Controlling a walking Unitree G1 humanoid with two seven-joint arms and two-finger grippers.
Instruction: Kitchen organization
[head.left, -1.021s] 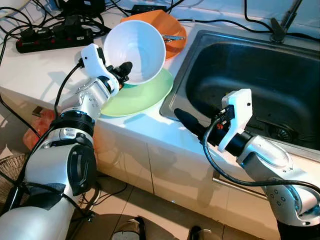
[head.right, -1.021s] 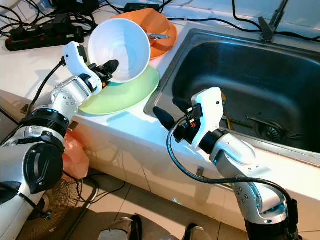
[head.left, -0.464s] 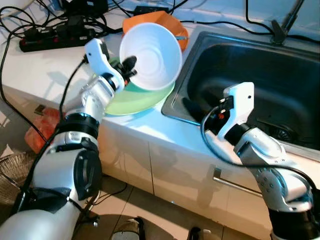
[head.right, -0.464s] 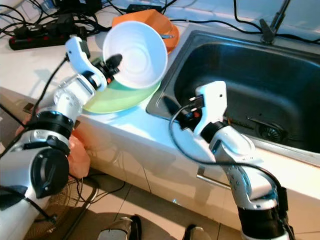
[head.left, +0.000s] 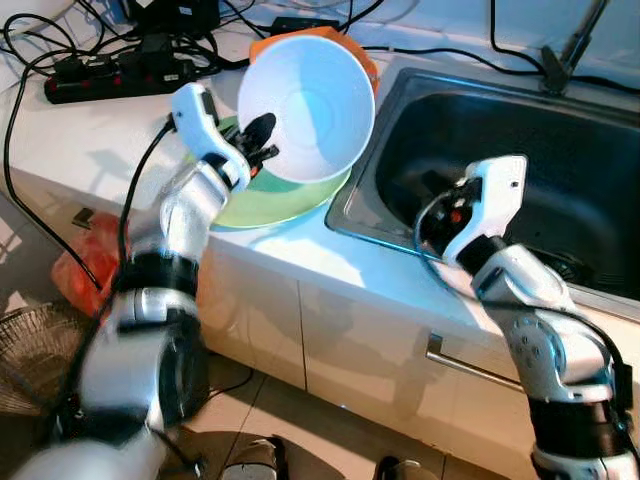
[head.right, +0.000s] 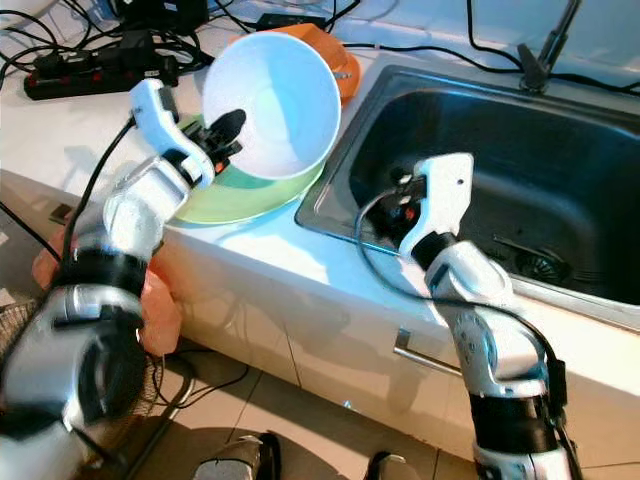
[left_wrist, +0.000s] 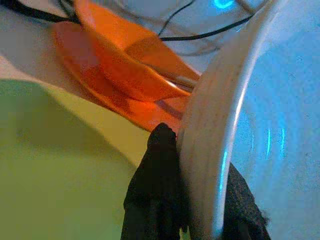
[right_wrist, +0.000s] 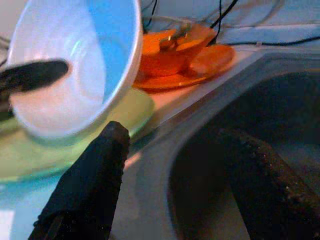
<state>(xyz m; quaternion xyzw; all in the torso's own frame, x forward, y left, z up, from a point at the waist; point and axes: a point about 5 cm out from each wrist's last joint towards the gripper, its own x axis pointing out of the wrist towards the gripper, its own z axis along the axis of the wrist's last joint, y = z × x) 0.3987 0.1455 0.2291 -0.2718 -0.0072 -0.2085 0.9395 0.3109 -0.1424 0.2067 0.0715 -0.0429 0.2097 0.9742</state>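
Observation:
A white bowl (head.left: 312, 103) hangs tilted above a pale green plate (head.left: 285, 198) on the counter. My left gripper (head.left: 258, 136) is shut on its near rim, one finger (left_wrist: 159, 197) outside and one inside. Behind the bowl stands an orange bowl (head.left: 361, 58) on an orange plate (right_wrist: 210, 59), with a metal utensil in it. My right gripper (right_wrist: 175, 185) is open, its fingers (right_wrist: 90, 182) spread wide just over the left rim of the steel sink (head.left: 530, 150), to the right of the white bowl and apart from it.
A black power strip (head.left: 110, 76) and tangled cables lie at the counter's back left. The faucet (head.left: 566, 45) stands behind the sink. Below are white cabinet fronts with a handle (head.left: 470, 366), an orange bag (head.left: 82, 262) and a fan (head.left: 25, 350) on the floor.
My left gripper has lifted the white bowl higher and carried it right, toward the sink. My right gripper has moved slightly, still over the sink's left rim.

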